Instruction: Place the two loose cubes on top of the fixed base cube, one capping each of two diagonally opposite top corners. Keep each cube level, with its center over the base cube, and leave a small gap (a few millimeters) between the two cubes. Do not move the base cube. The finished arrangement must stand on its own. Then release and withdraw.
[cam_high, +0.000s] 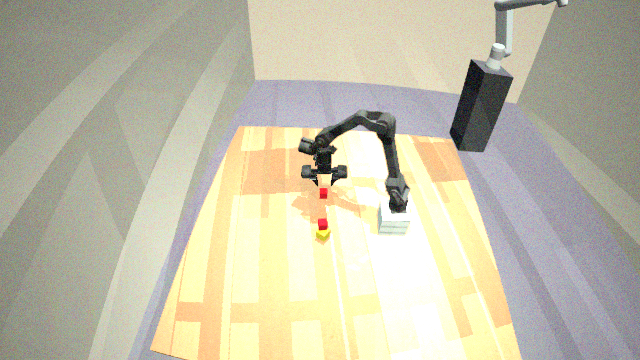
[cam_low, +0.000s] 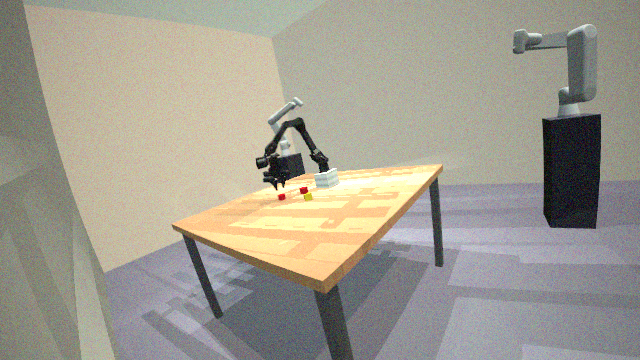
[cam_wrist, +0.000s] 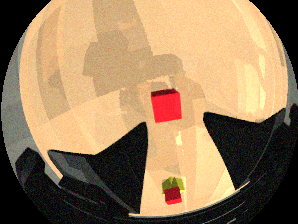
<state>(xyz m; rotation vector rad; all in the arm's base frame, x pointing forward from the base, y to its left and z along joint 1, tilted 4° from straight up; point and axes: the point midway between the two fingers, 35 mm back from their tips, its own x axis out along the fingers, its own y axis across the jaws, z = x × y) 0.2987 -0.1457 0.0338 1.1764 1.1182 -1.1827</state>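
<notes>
Presently the gripper (cam_high: 324, 175) hangs above the wooden table (cam_high: 280, 300) with its fingers spread apart and nothing between them; one loose red cube (cam_high: 323, 193) lies on the table just below and in front of the fingertips, apart from them. The second red cube (cam_high: 322, 223) sits on the yellow base cube (cam_high: 323, 234), offset toward the base's far side; from the top view it hides much of the base's upper face, so which corner it caps cannot be told. In the wrist view the nearer red cube (cam_wrist: 165, 106) shows whole between the two dark fingers, which are cut off by the lens edge; the stacked pair appears small and low, the yellow base (cam_wrist: 173, 183) and the red cube on it (cam_wrist: 173, 193) blurring together. In the exterior view the gripper (cam_low: 275, 183) is a dark clump and its opening is hard to read; the table cube (cam_low: 281, 197), the stacked cube (cam_low: 303, 190) and the base (cam_low: 308, 197) are tiny; the arm's white mounting block (cam_low: 327, 178) stands well apart from them.
</notes>
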